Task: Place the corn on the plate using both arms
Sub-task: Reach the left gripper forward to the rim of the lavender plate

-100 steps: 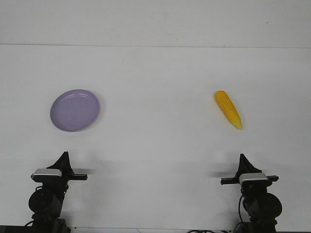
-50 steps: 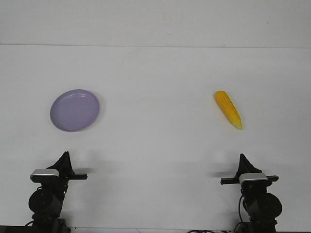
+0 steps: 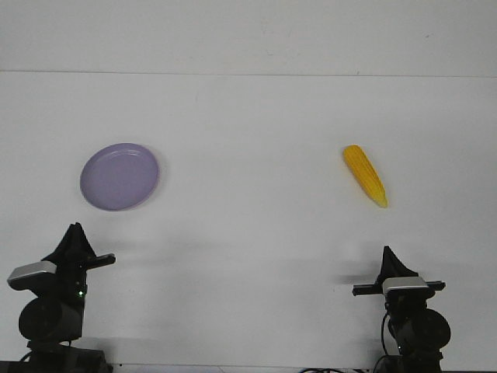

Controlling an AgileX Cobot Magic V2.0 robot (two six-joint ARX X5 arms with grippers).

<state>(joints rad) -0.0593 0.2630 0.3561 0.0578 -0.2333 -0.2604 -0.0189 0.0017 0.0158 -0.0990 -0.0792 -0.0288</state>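
Just started: yellow tapered corn cob point(image 3: 365, 176) well beyond right gripper point(image 3: 386, 252), round lavender plate point(image 3: 119, 176) bare; finger state indeterminable both sides.

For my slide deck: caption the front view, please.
Yellow tapered corn cob lies right, round lavender plate left, both black arms' grippers near the table's front edge.

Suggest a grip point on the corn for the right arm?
Probably mid-cob, from above, jaws closing across its width. The corn lies flat on the table, slanted, pointed tip nearest the right gripper; the thick middle should slip less than the taper.
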